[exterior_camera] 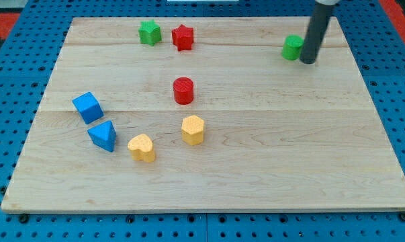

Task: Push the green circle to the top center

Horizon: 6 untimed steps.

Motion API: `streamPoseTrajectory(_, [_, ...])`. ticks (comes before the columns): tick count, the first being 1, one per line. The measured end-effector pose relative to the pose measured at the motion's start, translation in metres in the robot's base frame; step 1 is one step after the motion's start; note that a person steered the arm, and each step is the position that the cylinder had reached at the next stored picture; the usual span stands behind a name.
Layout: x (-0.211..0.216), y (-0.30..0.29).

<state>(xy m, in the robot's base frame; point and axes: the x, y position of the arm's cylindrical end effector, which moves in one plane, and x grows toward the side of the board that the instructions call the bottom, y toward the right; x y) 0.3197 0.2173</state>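
Note:
The green circle (292,48) stands near the view's top right on the wooden board (256,168). My tip (308,61) is right beside it, on its right side, touching or nearly touching it. The dark rod rises from there to the view's top edge and hides a small part of the block's right side.
A green star (149,32) and a red star (183,37) sit at the top, left of centre. A red circle (183,90) is near the middle. A yellow hexagon (193,130), a yellow heart (142,148), a blue cube (88,107) and a blue triangle (103,136) lie lower left.

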Motion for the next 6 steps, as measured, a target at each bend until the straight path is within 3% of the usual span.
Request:
streamPoseTrajectory(1, [-0.018, -0.012])
streamPoseTrajectory(2, [-0.031, -0.090])
streamPoseTrajectory(3, [-0.011, -0.097])
streamPoseTrajectory(5, [-0.082, -0.144])
streamPoseTrajectory(6, [-0.088, -0.158])
